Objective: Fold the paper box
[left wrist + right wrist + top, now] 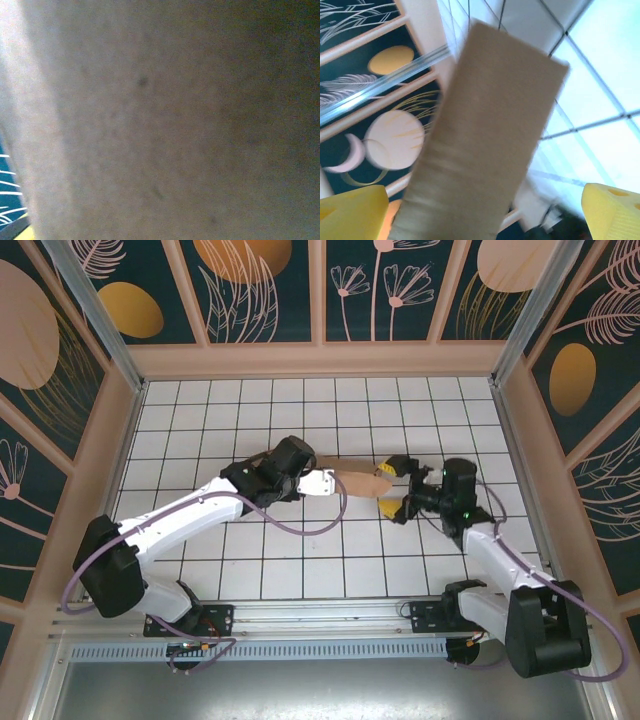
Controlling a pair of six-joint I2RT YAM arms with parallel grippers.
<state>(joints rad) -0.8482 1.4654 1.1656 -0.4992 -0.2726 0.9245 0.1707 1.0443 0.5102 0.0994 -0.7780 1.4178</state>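
- The paper box (pixel 358 481) is in the middle of the top view, a brown cardboard piece stretched between the two arms over the white tiled table (pixel 250 420). I cannot tell whether it rests on the tiles or hangs just above them.
- The left gripper (pixel 322 483) meets the box's left end, just left of the frame's centre. Its wrist camera looks at blurred brown cardboard from very close, and the fingers are hidden. I cannot tell whether they are clamped on the sheet or merely lying against it.
- The right gripper (pixel 396 487) is at the box's right end with its fingers spread wide. In its wrist view the yellow fingertips (pixel 351 212) sit in the lower corners, and a cardboard flap rises between them toward the upper middle of the frame (nothing pinched, as far as I can see).
- Handling, as I judge it: the box is light and thin. The panels are stiff, but it bends readily at the creases. A flap is likely to spring back once released, and the smooth face may slide between the pads. A hard squeeze would dent it.
- The best hold is probably flat on a flap near its free edge. One gripper can pin the neighbouring panel close to the crease while the other turns the flap.
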